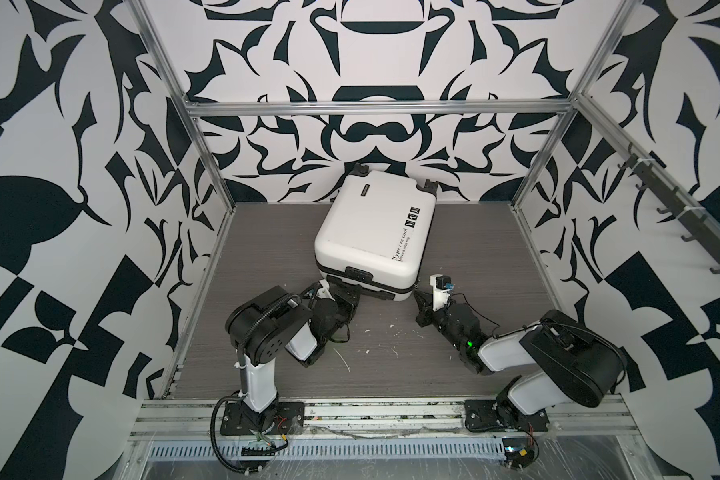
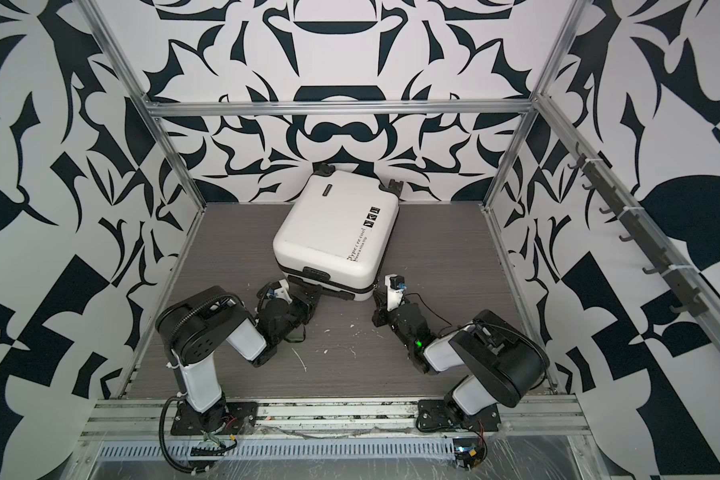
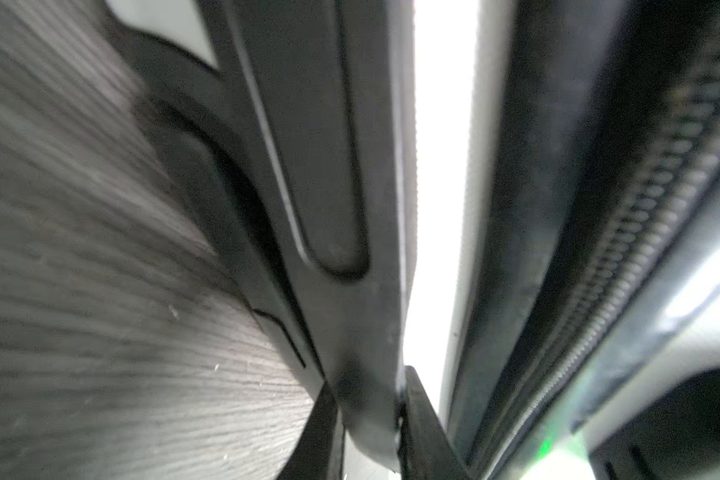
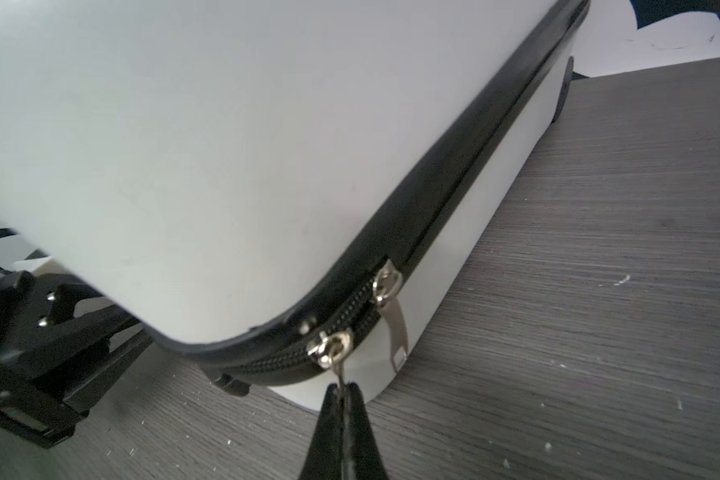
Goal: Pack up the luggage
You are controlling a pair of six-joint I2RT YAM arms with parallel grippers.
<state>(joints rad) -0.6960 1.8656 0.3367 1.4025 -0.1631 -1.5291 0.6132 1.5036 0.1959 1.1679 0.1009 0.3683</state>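
Observation:
The luggage (image 1: 371, 232) (image 2: 333, 237) is a white hard-shell suitcase lying flat and closed on the grey table, wheels toward the back wall. At its near left corner my left gripper (image 1: 344, 300) (image 2: 308, 297) (image 3: 368, 399) is shut on the black side handle (image 3: 321, 166). At the near right corner my right gripper (image 1: 420, 297) (image 2: 377, 297) (image 4: 341, 390) is shut on the thin metal pull of a zipper slider (image 4: 329, 343). A second slider (image 4: 385, 282) sits just beyond it, its tab hanging loose against the white shell (image 4: 225, 145).
The table (image 1: 391, 365) is boxed in by patterned walls and metal frame posts (image 1: 208, 166). A rack of hooks (image 1: 678, 216) runs along the right wall. Both arm bases stand on the rail (image 1: 371, 411) at the front edge.

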